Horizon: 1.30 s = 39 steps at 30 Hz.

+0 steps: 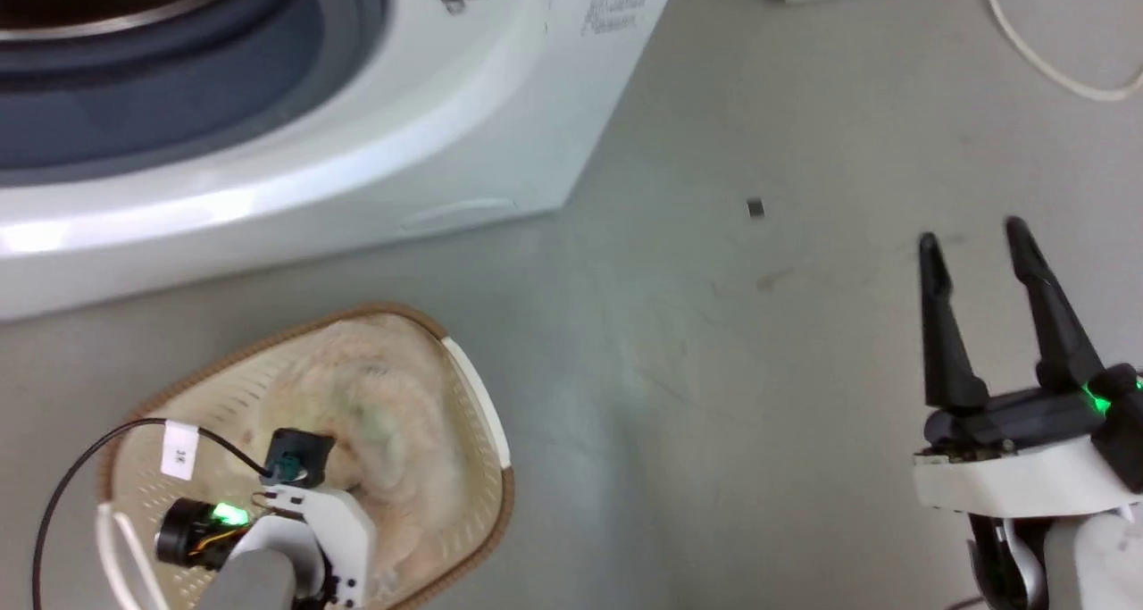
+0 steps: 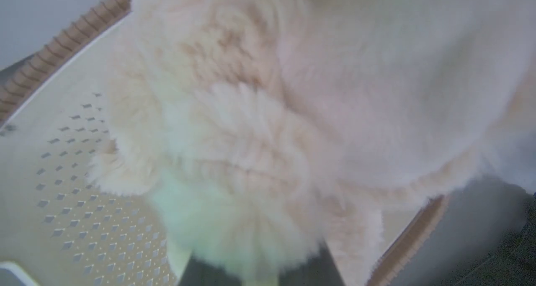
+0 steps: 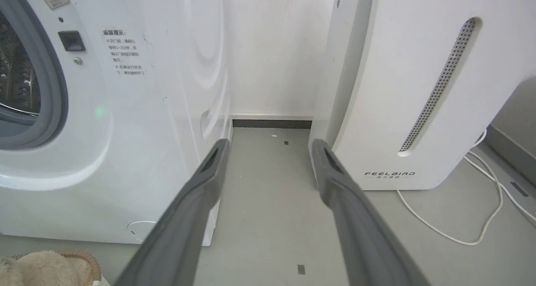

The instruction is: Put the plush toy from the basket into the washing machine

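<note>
One washer (image 1: 357,172): a big white box with a round porthole, a grey rubber gasket and a shiny dimpled steel drum behind it. One other white unit (image 3: 418,89) stands beside it across a strip of grey floor (image 1: 759,369). It's smooth slanted plastic with a long perforated slot and FEELBIRD printed low down.

One basket (image 1: 214,405) sits on the floor in front of the washer. It's cream plastic dotted with little holes, with rounded corners and a ribbed brown rim. One toy (image 1: 393,422) lies inside and fills most of it, all shaggy beige-cream fur.

Two grippers. The left gripper (image 1: 308,516) is down in the basket on the toy, with its fingers sunk in fur, and they're clamped on it. The right gripper (image 1: 971,235) hangs over bare floor well apart from the basket, its two long dark tapered fingers spread and empty.

One white cord (image 3: 460,231) loops by the FEELBIRD unit.
</note>
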Tool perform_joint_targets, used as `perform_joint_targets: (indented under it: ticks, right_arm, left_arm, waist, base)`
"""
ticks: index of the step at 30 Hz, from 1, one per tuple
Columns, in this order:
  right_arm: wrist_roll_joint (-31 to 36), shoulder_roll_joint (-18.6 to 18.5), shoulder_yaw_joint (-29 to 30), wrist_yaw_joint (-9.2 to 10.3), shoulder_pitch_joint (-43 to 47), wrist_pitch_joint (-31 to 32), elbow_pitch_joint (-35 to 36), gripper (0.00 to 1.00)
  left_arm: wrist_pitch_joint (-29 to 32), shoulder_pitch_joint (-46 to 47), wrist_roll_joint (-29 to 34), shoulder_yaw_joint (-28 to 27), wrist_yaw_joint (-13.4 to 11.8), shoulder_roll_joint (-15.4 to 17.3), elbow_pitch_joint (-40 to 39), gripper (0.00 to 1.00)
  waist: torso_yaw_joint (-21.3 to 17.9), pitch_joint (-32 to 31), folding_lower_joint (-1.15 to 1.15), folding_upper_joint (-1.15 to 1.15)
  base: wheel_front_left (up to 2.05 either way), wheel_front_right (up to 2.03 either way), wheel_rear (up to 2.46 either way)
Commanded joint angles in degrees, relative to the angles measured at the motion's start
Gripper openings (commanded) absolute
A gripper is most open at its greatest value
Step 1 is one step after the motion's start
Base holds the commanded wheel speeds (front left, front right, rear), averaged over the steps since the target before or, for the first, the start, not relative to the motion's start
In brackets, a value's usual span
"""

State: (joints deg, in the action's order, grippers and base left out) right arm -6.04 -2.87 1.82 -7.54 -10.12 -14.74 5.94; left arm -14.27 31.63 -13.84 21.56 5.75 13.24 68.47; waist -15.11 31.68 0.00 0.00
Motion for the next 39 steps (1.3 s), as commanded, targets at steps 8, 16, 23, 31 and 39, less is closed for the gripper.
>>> perform_joint_targets:
  ticks: [8,16,23,31,39]
  right_arm:
    - [0.5,0.0,-0.2,0.05,3.7,-0.3,-1.7,1.00]
    - [1.6,0.0,0.2,0.05,6.7,-0.3,-2.7,1.00]
    - [1.8,0.0,0.2,0.05,8.4,-0.3,-3.0,1.00]
    - [1.2,0.0,-0.2,0.05,8.8,-0.3,-2.4,1.00]
    - [0.4,0.0,-0.2,0.05,6.7,-0.3,-0.9,1.00]
  left_arm:
    - [-0.7,-9.5,-0.2,-3.6,-2.2,-0.4,-17.8,0.00]
    - [-0.7,-18.6,2.3,-6.6,-4.1,-0.9,-35.0,0.00]
    - [-0.7,-23.6,4.7,-9.3,-4.8,-0.3,-48.0,0.00]
    - [-0.7,-25.7,6.2,-13.6,-6.7,0.4,-60.4,0.00]
    - [0.9,-18.4,7.2,-16.6,-6.1,5.5,-64.8,0.00]
  waist:
    - [5.5,-11.7,0.00,0.00]
    - [8.7,-17.9,0.00,0.00]
    - [9.7,-20.7,0.00,0.00]
    - [9.0,-20.1,0.00,0.00]
    - [7.0,-14.2,0.00,0.00]
  base:
    - [0.00,0.00,0.00]
    - [0.00,0.00,0.00]
    - [0.00,0.00,0.00]
    - [0.00,0.00,0.00]
    - [0.00,0.00,0.00]
